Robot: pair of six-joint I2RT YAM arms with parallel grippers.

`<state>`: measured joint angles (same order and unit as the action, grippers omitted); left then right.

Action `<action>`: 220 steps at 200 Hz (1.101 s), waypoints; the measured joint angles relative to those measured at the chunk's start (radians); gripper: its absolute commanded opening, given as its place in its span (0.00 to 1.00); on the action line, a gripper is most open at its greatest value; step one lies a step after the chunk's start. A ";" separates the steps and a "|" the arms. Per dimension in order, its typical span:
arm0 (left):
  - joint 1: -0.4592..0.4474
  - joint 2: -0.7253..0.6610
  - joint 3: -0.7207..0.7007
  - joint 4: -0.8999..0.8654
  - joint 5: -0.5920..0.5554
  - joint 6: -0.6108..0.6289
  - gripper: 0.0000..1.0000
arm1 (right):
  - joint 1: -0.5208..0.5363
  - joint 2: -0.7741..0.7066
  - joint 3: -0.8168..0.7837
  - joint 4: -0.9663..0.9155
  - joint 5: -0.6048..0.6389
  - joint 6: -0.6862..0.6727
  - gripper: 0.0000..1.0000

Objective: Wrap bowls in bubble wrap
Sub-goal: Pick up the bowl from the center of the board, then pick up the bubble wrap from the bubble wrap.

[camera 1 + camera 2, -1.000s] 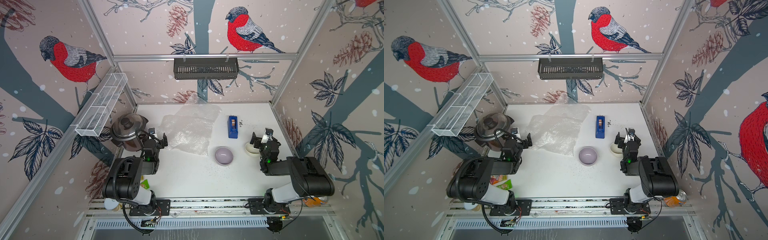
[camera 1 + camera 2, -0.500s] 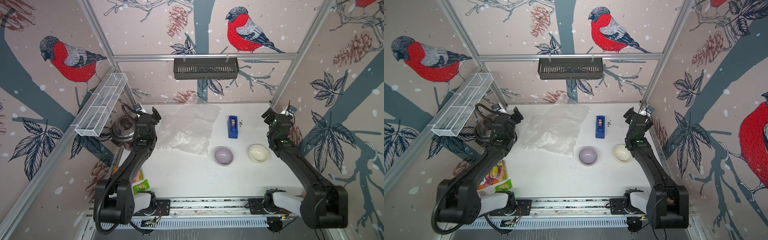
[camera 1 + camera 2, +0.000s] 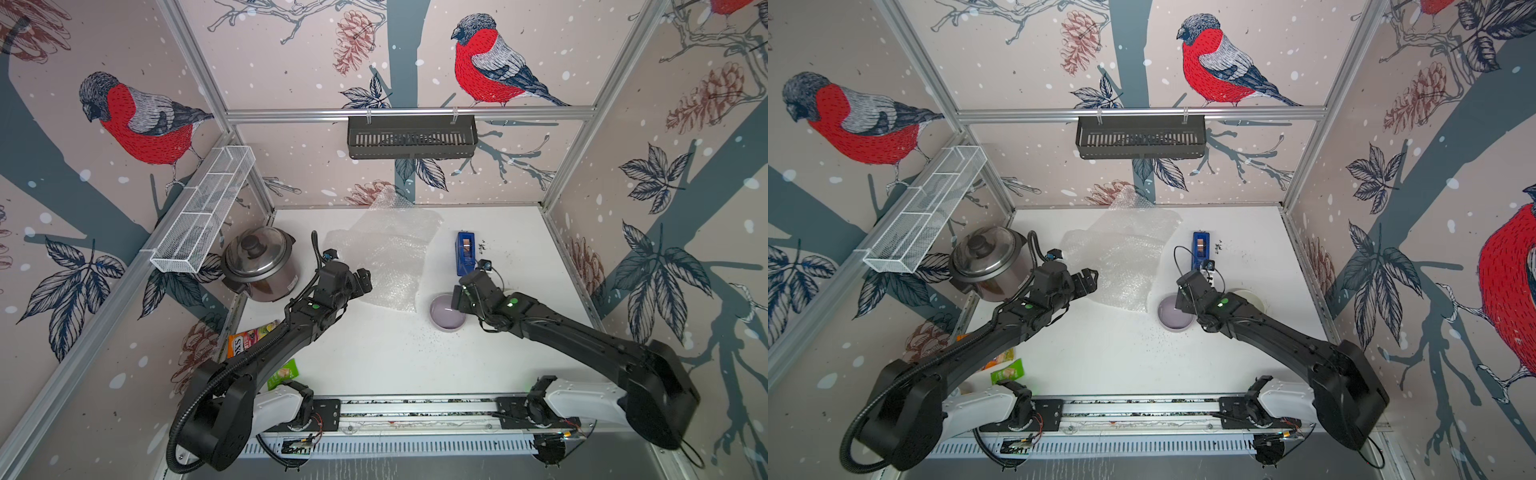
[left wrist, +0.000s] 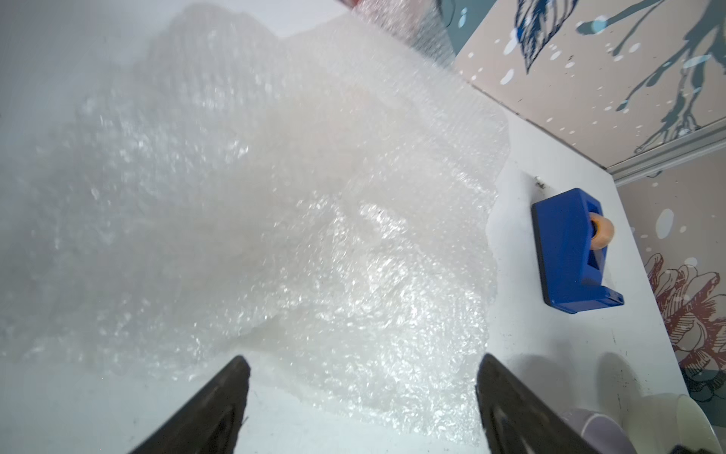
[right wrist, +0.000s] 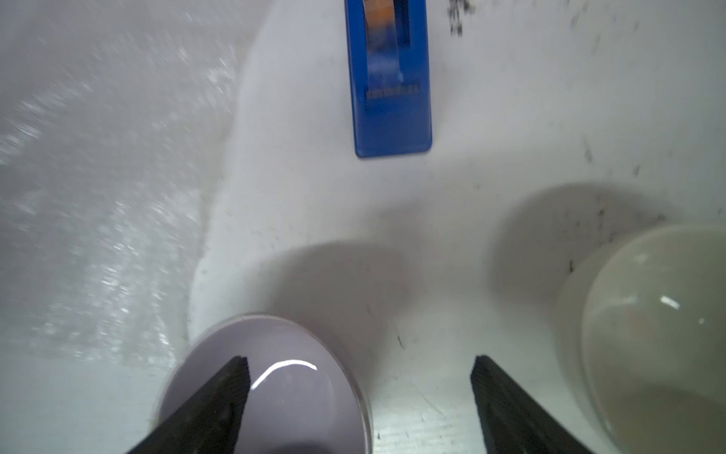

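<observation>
Clock face = white table (image 3: 374, 353) seen from above, 12 at the back wall.

- bubble wrap (image 3: 386, 253): crumpled sheet lying from about centre up to 12, its far corner riding up the back wall. Shows in both top views (image 3: 1125, 257); fills most of the left wrist view (image 4: 275, 196).
- lilac bowl (image 3: 446, 318): upright, just off centre toward 4, close beside the wrap's near corner, not on it.
- cream bowl (image 3: 1252, 297): at 3 of the lilac bowl, mostly hidden under the right arm in a top view; the right wrist view shows it upright (image 5: 648, 314) and apart from the lilac one.
- left gripper (image 4: 361, 365): fingers spread wide, nothing between them, poised at the wrap's 8 o'clock edge (contact with the sheet: cannot tell).
- right gripper (image 5: 359, 365): fingers spread wide, nothing held. One finger sits over the inside of the lilac bowl (image 5: 283, 377), the other over bare table between the two bowls; touching or not, cannot tell.
- blue tape dispenser (image 3: 465, 249): at 1, just beside the wrap's right edge.
- steel cooker (image 3: 257, 262): lid on, at 10 by the left wall.
- snack packets (image 3: 253, 336): at 8, partly under the left arm.
</observation>
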<state>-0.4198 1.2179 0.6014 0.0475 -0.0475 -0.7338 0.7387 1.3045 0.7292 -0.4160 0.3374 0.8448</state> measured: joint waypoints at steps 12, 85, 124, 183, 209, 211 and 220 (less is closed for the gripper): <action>-0.003 0.023 -0.015 0.003 0.035 -0.052 0.92 | 0.002 0.034 -0.009 0.000 -0.018 0.025 0.75; -0.008 0.171 -0.045 0.069 0.077 -0.228 0.78 | 0.065 0.043 0.062 -0.028 -0.070 0.086 0.03; -0.008 0.275 -0.002 0.082 0.077 -0.265 0.03 | 0.170 -0.101 0.184 -0.135 -0.010 0.109 0.03; -0.071 0.156 -0.002 0.042 0.115 -0.290 0.00 | 0.196 -0.206 0.268 -0.270 0.042 0.127 0.03; -0.245 0.013 0.014 -0.038 0.108 -0.299 0.00 | 0.196 -0.201 0.320 -0.288 0.048 0.127 0.03; -0.259 0.002 0.012 -0.042 0.105 -0.303 0.00 | 0.196 -0.199 0.323 -0.288 0.048 0.127 0.03; -0.309 -0.040 -0.014 -0.056 0.099 -0.318 0.00 | 0.195 -0.188 0.337 -0.287 0.049 0.126 0.03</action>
<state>-0.7292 1.1782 0.5877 -0.0086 0.0513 -1.0519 0.9340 1.1168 1.0660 -0.7029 0.3862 0.9707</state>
